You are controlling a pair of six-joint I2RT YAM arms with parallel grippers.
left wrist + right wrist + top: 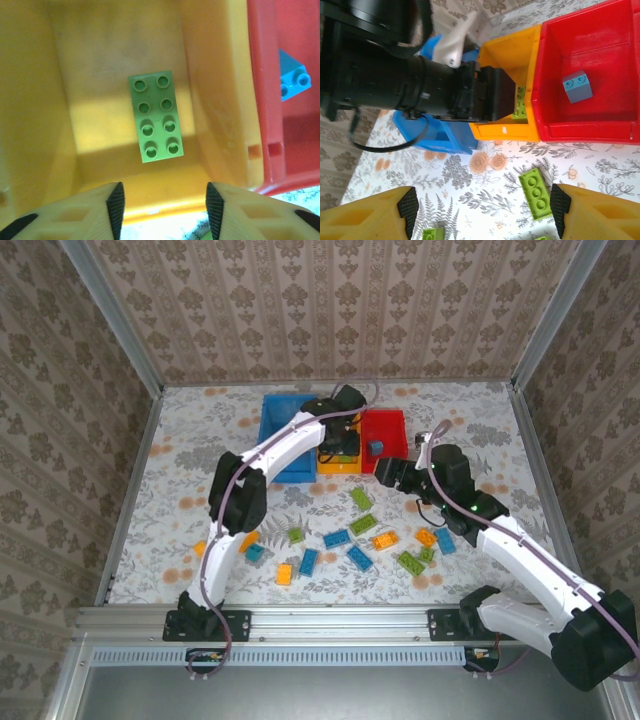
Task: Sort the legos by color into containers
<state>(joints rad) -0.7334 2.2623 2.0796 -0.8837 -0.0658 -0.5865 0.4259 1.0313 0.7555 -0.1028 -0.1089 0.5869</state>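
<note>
Floral-patterned table [180, 490], blue bin [275, 412], orange-yellow bin [340, 470] and red bin [392, 425] side by side, loose legos [363, 524] scattered nearer.

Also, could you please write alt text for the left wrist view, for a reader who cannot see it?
A lime green brick with eight studs lies flat on the floor of the orange-yellow bin, seen from above past the open left gripper. Beside it on the right is the red bin, holding a small blue brick.

My left fingers [70, 220] pale yellow, pads [116, 207] black. Lime brick [155, 116]. Orange-yellow bin [45, 100]. Red bin [262, 75], blue brick [292, 76]. Blue bin [445, 140]. Table [470, 197] white, grey-orange floral.
</note>
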